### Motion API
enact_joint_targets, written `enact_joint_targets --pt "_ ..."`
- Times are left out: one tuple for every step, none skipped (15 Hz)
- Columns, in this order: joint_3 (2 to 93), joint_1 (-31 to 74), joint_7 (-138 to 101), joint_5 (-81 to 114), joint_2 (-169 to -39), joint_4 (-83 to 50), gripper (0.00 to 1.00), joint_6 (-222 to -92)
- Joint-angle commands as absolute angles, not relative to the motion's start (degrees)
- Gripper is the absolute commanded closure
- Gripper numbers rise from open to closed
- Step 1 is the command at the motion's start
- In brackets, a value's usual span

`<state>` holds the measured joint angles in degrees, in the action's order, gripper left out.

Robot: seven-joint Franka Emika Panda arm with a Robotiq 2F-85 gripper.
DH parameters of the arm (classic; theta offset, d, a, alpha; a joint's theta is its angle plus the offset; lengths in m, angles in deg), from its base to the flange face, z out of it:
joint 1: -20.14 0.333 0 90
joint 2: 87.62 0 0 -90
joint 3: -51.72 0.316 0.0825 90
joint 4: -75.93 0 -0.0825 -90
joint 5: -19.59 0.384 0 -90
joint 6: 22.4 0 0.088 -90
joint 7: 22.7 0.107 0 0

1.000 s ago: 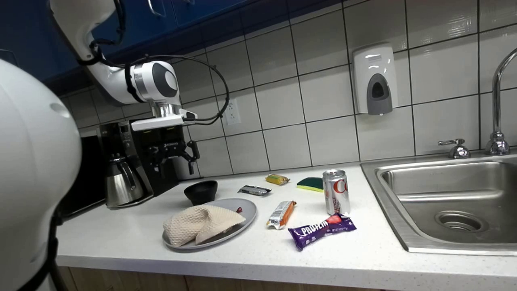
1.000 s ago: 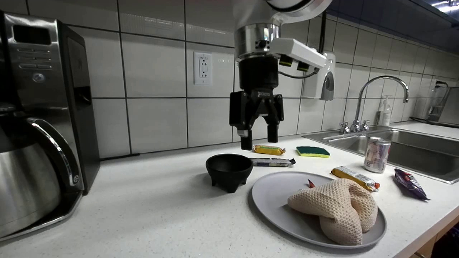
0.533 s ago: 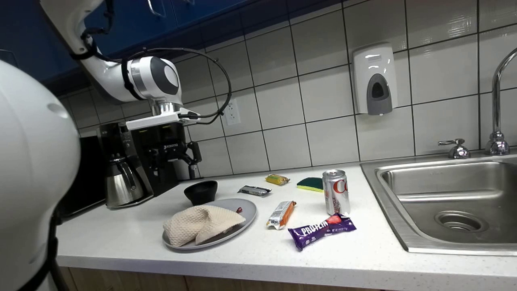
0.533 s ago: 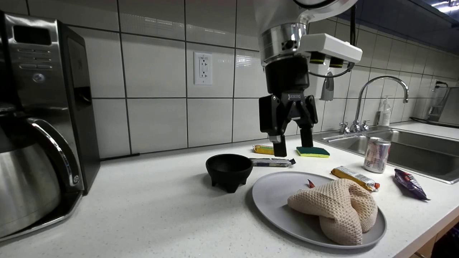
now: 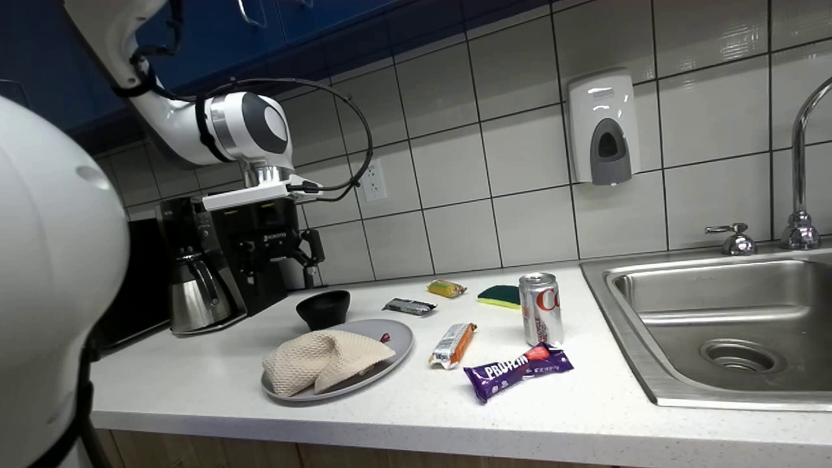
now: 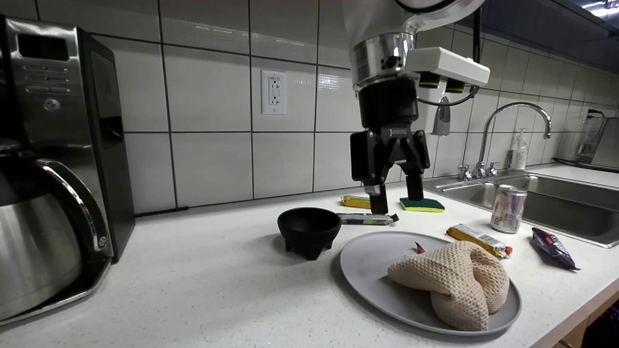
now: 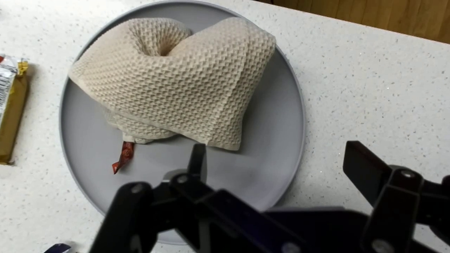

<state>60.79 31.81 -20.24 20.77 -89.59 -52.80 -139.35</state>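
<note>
White counter [image 6: 193, 280] — arm [image 5: 179, 133] bent above — gripper [image 6: 397, 203] pointing down, jaws apart

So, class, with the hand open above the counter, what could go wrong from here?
A red wrapper end pokes out from under the beige waffle-weave cloth; what lies beneath is hidden, so a grip might catch both. The gray plate sits near the counter's front edge, so a push could slide it over. The black footed bowl stands close to the plate; the open hand might knock it.
</note>
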Motion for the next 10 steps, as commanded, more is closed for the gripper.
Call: enact_joint_targets --pt "61.22 31.46 -16.0 20.01 -89.49 -54.12 0.0 -140.08" --pt "61.2 31.49 -14.22 20.23 -89.52 -54.32 0.0 -139.61" --pt "61.15 31.47 -12.33 20.69 -89.57 -54.41 0.0 -139.01" --pt "61.05 31.43 -10.1 20.84 -89.67 -54.4 0.0 -138.37" --pt "60.9 31.32 -7.71 21.22 -89.66 -54.39 0.0 -137.77" --pt "60.77 31.19 -5.76 21.96 -89.62 -54.42 0.0 -137.35" --pt "60.54 31.0 -3.52 22.53 -89.52 -54.5 0.0 -136.97" --pt "60.34 30.84 -1.48 23.07 -89.46 -54.62 0.0 -136.77" --pt "60.03 30.59 0.36 24.07 -89.45 -54.72 0.0 -136.51" --pt "59.67 30.37 2.13 24.87 -89.35 -54.96 0.0 -136.64"
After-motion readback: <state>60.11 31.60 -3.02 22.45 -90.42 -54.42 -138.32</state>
